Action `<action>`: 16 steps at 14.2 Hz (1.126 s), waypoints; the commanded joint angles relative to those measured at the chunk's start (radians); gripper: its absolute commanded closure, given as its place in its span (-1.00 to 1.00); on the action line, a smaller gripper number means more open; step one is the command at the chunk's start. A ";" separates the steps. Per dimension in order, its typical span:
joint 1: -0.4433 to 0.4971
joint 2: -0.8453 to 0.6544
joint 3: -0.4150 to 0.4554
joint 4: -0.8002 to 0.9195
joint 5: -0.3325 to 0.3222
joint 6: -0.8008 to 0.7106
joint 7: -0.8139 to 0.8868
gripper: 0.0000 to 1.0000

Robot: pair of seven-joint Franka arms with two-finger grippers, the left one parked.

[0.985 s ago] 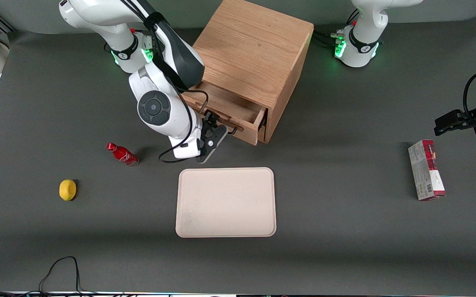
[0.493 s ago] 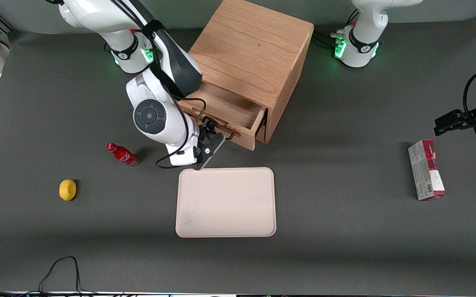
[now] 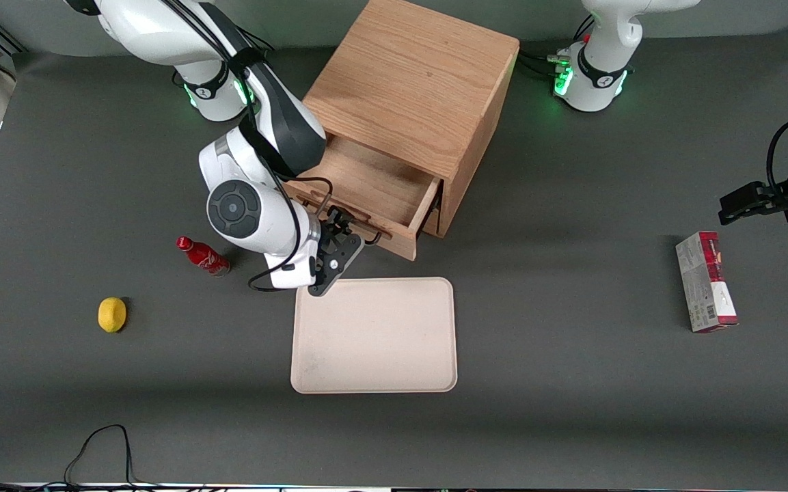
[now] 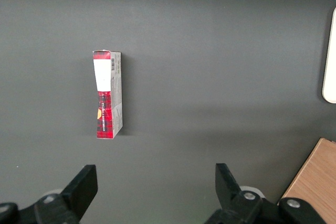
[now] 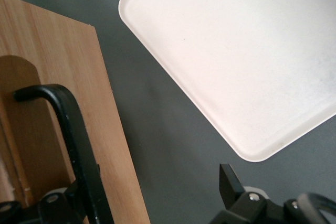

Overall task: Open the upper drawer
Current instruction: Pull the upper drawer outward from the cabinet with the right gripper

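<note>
The oak cabinet (image 3: 415,75) stands at the back of the table. Its upper drawer (image 3: 370,179) is pulled well out toward the front camera, and its bare wooden floor shows. My gripper (image 3: 341,234) is at the drawer's front panel (image 5: 73,93), above the tray's nearest corner. Its fingers are open and wide apart. One finger (image 5: 72,199) sits against the black wire handle (image 5: 71,124); the other fingertip (image 5: 229,180) hangs over bare table. The lower drawer is hidden under the open one.
A beige tray (image 3: 373,335) lies just in front of the open drawer. Toward the working arm's end lie a small red bottle (image 3: 202,255) and a yellow lemon (image 3: 112,314). A red and white box (image 3: 706,281) lies toward the parked arm's end.
The upper drawer has slid farther out of the cabinet toward the front camera. My gripper has moved with its handle, ending closer to the tray.
</note>
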 commanded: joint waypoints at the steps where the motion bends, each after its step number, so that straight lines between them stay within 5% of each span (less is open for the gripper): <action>1: -0.017 0.032 0.003 0.045 0.006 -0.004 -0.029 -1.00; 16: -0.091 0.102 0.003 0.146 0.009 -0.005 -0.046 -1.00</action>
